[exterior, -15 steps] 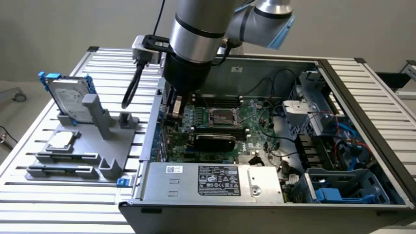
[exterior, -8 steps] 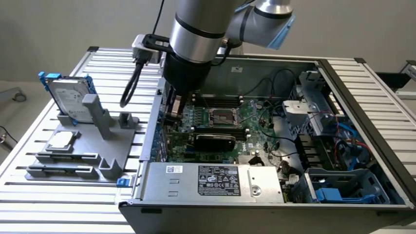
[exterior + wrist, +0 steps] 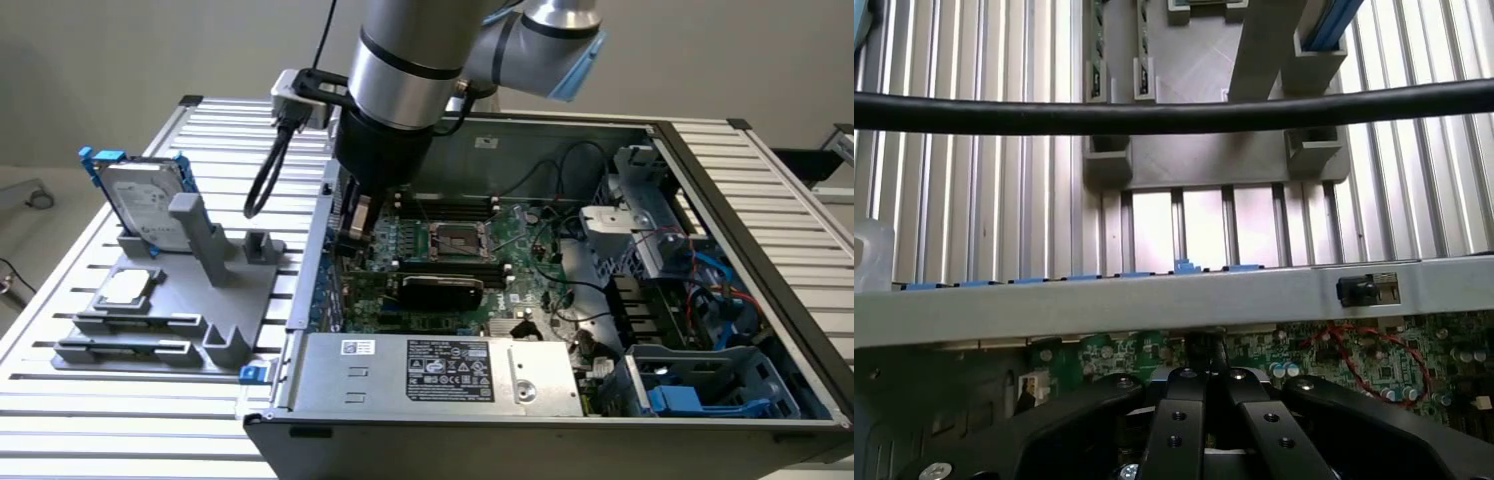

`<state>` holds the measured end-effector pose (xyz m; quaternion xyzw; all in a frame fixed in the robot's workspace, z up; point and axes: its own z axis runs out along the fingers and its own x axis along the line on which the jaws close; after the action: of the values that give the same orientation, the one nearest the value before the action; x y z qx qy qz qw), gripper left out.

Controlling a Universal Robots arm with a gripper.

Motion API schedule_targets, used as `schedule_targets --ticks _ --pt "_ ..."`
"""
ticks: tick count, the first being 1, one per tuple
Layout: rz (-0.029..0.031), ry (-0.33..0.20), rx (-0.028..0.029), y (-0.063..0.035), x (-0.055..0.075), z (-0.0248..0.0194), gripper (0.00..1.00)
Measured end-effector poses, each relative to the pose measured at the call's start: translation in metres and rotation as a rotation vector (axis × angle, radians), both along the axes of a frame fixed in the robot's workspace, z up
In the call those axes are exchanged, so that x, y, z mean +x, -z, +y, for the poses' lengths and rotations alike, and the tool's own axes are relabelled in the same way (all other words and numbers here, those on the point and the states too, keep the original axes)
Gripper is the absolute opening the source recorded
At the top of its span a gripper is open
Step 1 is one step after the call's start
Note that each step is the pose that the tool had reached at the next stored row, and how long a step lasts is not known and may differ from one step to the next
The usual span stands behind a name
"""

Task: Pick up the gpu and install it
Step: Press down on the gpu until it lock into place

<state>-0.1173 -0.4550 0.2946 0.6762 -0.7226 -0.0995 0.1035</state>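
Exterior view: arm reaches down into the open computer case (image 3: 747,190), which sits on a slatted metal tabletop (image 3: 134,420). The pincer (image 3: 358,228) is low against the case wall on the side of the grey parts rack (image 3: 174,300), just over the motherboard (image 3: 461,250). Something thin and upright shows at the fingers there, but whether that is the gpu or just the fingers themselves I cannot tell. A black rounded block (image 3: 442,291) sits on the board just toward the power supply (image 3: 441,372) from the CPU socket (image 3: 451,240); it could be the card's shroud, not certain. Wrist view: black pincer (image 3: 1204,395) fingers drawn close together, tips just above green circuit board; whether anything lies between them I cannot tell. A black cable (image 3: 1174,112) crosses in front, and the case wall (image 3: 1154,300) runs between the pincer and the rack. On the rack, away from the case, stand a silver hard drive in a blue frame (image 3: 140,205) and a small square chip (image 3: 124,290). Handling judgement: a card of this sort should be light, stiff and flat, the plastic shroud somewhat slick, the bare board fragile at its components and edge contacts. Best taken by the long edges or across the shroud, kept square to the slot, never pinched on the contact edge.
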Motion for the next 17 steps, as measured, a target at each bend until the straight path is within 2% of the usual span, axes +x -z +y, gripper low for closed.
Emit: schedule_targets --ticks 7,17 --pt "0.0068 0.001 -0.0032 -0.0001 -0.0001 -0.0001 0.11" --pt "0.0077 0.001 -0.0105 0.0006 0.0 -0.0001 0.11"
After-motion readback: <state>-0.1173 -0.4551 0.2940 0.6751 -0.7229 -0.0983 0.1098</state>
